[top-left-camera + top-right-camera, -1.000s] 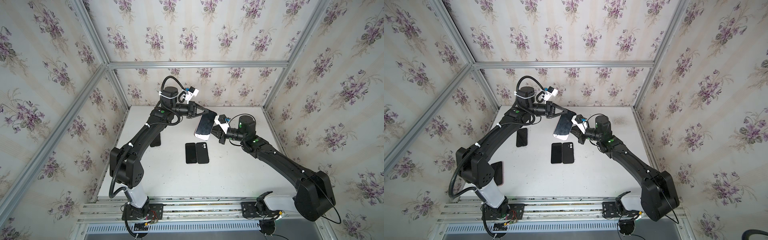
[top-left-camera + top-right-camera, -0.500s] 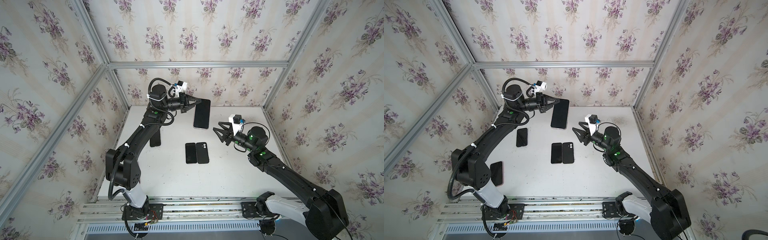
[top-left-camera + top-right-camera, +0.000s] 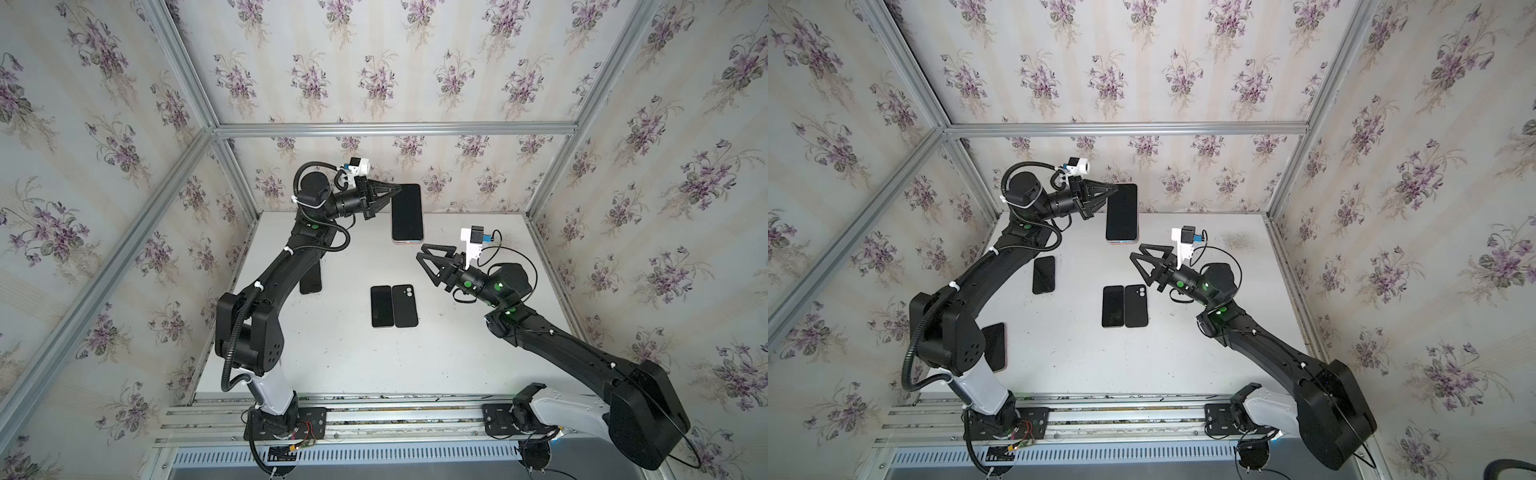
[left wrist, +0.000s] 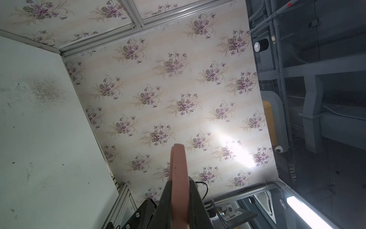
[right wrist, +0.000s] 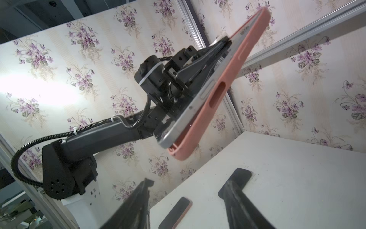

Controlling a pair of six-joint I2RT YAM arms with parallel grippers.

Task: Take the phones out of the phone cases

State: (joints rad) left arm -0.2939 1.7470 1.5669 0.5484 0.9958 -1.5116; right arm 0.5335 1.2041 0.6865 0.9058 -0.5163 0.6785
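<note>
Right wrist: phone [image 5: 190,111] silver-edged; corner out of pink case [image 5: 251,39]

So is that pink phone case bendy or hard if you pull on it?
Probably bendy: the pink case gapes away from the phone at one corner, yet hugs the rest. Its matte skin looks grippy, not slippery. The phone seems stiff, sticking out straight from the left gripper's pinch.

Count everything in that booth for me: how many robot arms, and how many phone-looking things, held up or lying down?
Robot arms: 2
Phone in a pink case, held up by the left hand: 1
Dark phone-shaped slabs lying on the table: 4
Total: 7
</note>
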